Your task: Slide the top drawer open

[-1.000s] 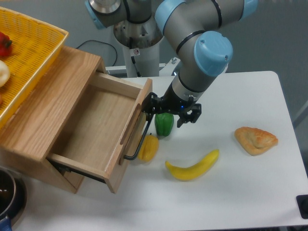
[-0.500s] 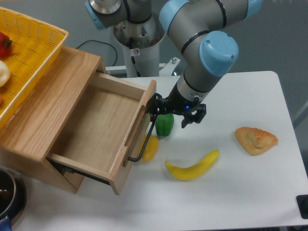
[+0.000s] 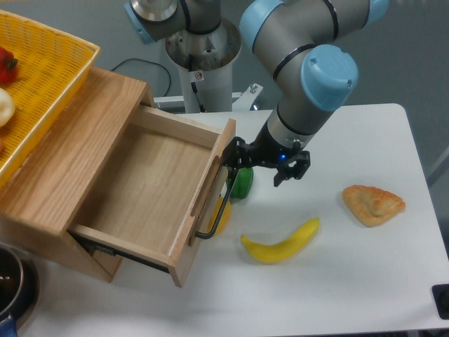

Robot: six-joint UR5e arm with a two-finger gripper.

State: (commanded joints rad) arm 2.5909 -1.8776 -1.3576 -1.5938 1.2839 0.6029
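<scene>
The top drawer [image 3: 144, 193] of the light oak cabinet stands pulled far out, and its plain wooden tray is empty. A thin black bar handle [image 3: 217, 203] runs along the flat front panel [image 3: 205, 210]. My gripper [image 3: 264, 164] hangs just right of the handle's upper end, jaws spread wide. Its left finger [image 3: 236, 153] is at the top of the handle, hooked by the panel. The right finger [image 3: 292, 172] is out over the table, holding nothing.
A green pepper [image 3: 243, 182] and a yellow pepper [image 3: 223, 215] lie right against the drawer front, partly hidden by the handle. A banana [image 3: 280, 242] and a pastry [image 3: 373, 203] lie to the right. A yellow woven basket [image 3: 42, 77] sits on the cabinet top. A dark pot [image 3: 10, 288] is at bottom left.
The gripper has moved right, and the drawer has slid further out with it. The front panel now covers more of the yellow pepper.
</scene>
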